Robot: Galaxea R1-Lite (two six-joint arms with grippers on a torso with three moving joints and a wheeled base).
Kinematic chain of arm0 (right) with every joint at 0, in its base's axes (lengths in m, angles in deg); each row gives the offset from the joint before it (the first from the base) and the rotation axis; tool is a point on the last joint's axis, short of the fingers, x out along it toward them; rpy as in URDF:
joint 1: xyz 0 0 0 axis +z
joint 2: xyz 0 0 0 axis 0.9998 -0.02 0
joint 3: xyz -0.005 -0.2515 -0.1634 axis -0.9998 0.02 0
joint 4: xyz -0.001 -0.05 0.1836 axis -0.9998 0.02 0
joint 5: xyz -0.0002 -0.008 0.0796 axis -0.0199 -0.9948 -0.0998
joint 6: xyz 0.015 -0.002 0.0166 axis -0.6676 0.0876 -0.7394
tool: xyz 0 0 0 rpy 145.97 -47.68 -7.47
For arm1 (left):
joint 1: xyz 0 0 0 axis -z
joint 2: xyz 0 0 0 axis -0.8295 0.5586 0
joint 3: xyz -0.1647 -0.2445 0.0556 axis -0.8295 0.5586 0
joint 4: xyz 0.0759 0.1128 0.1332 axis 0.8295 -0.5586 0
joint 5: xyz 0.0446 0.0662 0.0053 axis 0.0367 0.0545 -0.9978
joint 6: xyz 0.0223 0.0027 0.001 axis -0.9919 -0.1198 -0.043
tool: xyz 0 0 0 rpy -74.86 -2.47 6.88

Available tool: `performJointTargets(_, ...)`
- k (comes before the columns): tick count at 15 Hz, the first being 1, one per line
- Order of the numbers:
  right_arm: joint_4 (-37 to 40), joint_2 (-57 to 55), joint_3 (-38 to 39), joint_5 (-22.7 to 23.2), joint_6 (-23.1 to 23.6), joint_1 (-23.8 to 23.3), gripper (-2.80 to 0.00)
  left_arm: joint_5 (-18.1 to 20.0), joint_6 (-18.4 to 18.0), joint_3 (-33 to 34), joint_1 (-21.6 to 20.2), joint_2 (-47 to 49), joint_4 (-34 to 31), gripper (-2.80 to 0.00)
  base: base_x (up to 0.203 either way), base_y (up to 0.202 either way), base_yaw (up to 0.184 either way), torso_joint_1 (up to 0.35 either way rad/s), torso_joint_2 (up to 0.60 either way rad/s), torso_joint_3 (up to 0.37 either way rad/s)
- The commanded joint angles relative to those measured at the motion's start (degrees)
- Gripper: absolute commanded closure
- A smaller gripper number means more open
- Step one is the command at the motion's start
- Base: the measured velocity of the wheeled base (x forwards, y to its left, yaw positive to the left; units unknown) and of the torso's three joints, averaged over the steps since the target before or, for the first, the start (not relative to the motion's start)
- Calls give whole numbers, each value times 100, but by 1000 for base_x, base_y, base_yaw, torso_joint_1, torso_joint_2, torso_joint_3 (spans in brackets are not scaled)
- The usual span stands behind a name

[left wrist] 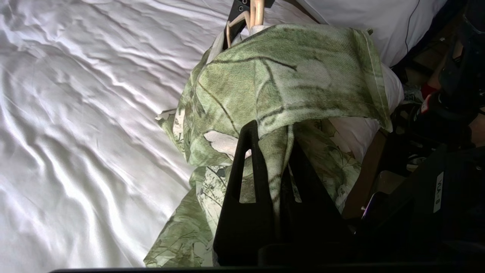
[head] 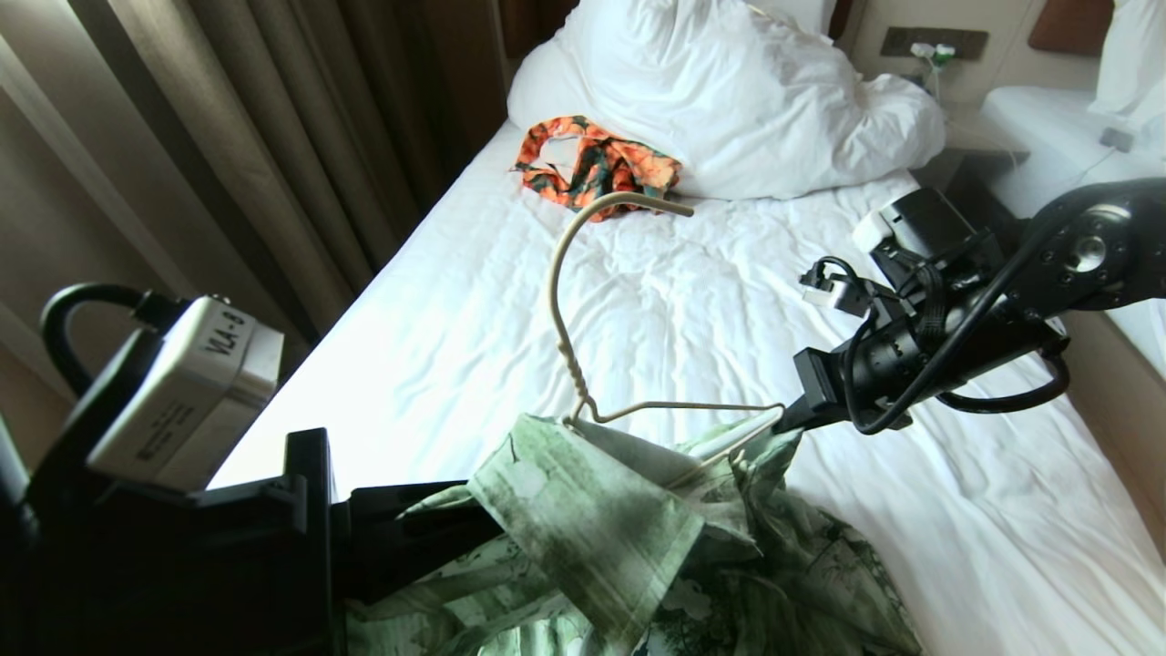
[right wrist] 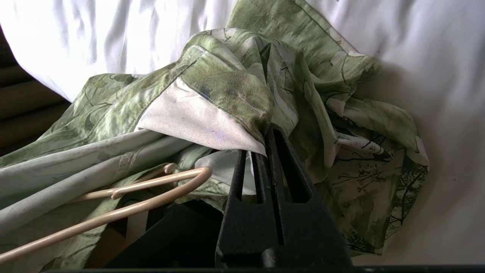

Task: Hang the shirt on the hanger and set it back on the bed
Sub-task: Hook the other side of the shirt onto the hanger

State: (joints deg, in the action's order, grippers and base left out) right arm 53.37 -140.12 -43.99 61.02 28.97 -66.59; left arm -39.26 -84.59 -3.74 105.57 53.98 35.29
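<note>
The green shirt (head: 592, 528) lies bunched at the near edge of the bed (head: 692, 301), partly lifted. The cream wire hanger (head: 574, 378) stands upright in it, hook up, its lower part inside the fabric. My left gripper (head: 474, 528) comes in from the left and is shut on a fold of the shirt (left wrist: 295, 72); the pinch shows in the left wrist view (left wrist: 271, 131). My right gripper (head: 782, 421) reaches in from the right, shut on the shirt's edge (right wrist: 227, 79). Its tips (right wrist: 265, 138) sit under the fabric. The hanger's bent corner (right wrist: 202, 174) lies just beside the fingers.
An orange-and-dark-green garment (head: 597, 164) lies further up the bed, against the white duvet (head: 729, 100). Brown curtains (head: 273, 137) hang along the left side. A second white bed (head: 1048, 128) stands to the right, across a narrow gap.
</note>
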Motion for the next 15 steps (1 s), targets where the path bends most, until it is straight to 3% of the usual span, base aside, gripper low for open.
performJointTargets(1, 15, 226, 28, 101, -157, -3, 0, 9, -6, 13, 5, 33, 9, 0, 0, 0, 0, 0, 0, 0)
performJointTargets(15, 5, 988, -37, 392, -181, 134, 0, -18, 3, -99, 162, 599, 65, 0, 0, 0, 0, 0, 0, 0)
